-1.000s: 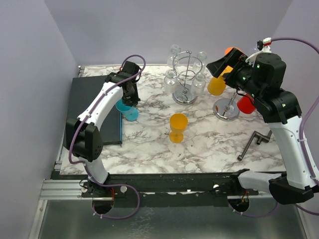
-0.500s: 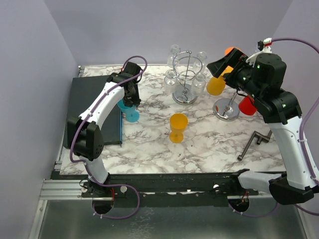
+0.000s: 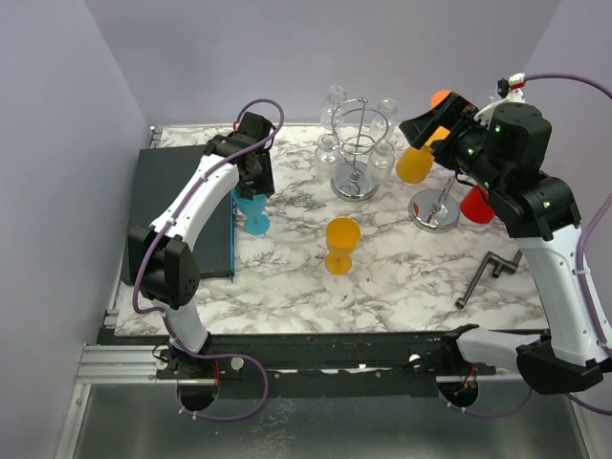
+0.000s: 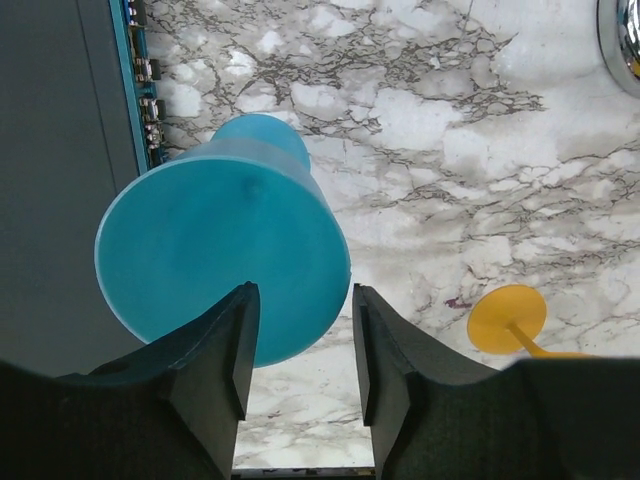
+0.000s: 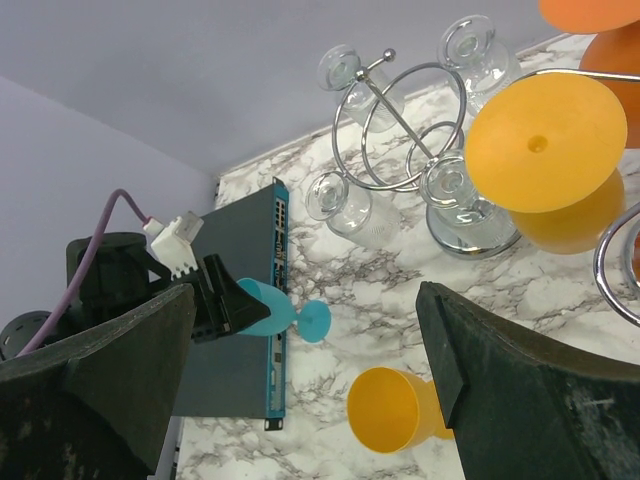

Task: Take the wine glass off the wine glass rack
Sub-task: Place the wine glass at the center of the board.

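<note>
The left gripper (image 4: 300,300) has its fingers drawn narrow against the near side of a blue plastic wine glass (image 4: 220,250). The glass stands upright at the left of the white marble-patterned table (image 3: 402,277), just beside a flat dark box (image 3: 177,206) (whether its foot bears on the marble, I cannot tell). Over on the right, the right gripper (image 5: 305,300) gapes wide and holds nothing, hovering by the chrome wine glass rack (image 3: 435,210). A yellow-orange plastic wine glass (image 3: 414,164) hangs bowl-down on the rack's left side, a red glass (image 3: 473,203) on its right, an orange glass (image 3: 442,98) farther back.
</note>
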`<state>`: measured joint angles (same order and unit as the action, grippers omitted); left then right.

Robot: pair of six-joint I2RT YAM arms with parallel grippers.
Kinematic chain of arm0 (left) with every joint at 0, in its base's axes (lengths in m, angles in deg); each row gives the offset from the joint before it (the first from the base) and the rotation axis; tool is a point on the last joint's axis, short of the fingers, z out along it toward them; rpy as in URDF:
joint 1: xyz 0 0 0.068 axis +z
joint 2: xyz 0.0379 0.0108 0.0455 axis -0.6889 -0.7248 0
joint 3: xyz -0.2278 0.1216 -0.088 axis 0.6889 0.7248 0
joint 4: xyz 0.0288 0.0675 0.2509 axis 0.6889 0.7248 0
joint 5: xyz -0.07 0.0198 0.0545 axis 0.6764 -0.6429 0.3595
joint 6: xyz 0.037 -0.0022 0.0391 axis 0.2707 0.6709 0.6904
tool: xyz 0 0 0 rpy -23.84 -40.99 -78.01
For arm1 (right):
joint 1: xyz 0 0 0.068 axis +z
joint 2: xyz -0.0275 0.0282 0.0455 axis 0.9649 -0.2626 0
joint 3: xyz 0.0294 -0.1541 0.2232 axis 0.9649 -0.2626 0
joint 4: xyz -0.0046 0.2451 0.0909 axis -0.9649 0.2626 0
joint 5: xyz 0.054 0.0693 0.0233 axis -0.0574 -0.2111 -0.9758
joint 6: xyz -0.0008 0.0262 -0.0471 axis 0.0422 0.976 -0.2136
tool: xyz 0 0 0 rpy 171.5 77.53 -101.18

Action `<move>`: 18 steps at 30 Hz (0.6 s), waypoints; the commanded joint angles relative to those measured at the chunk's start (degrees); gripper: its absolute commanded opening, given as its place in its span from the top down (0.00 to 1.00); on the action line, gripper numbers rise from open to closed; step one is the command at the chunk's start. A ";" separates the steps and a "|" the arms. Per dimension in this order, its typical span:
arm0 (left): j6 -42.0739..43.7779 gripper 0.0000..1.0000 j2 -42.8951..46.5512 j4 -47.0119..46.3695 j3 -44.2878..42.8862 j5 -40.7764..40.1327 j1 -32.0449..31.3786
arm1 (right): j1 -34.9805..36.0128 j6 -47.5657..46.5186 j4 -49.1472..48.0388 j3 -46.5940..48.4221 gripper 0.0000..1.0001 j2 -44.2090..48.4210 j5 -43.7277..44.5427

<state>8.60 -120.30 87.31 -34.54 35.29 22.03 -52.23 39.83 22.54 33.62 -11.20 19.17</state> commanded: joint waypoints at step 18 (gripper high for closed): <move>0.73 0.41 12.18 -0.06 -5.16 -2.85 -4.13 | -0.24 -6.00 7.12 16.02 0.00 -7.54 10.62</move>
<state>9.00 -112.57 87.96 -37.82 34.07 20.41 -52.23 36.68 25.53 42.53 -14.01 25.99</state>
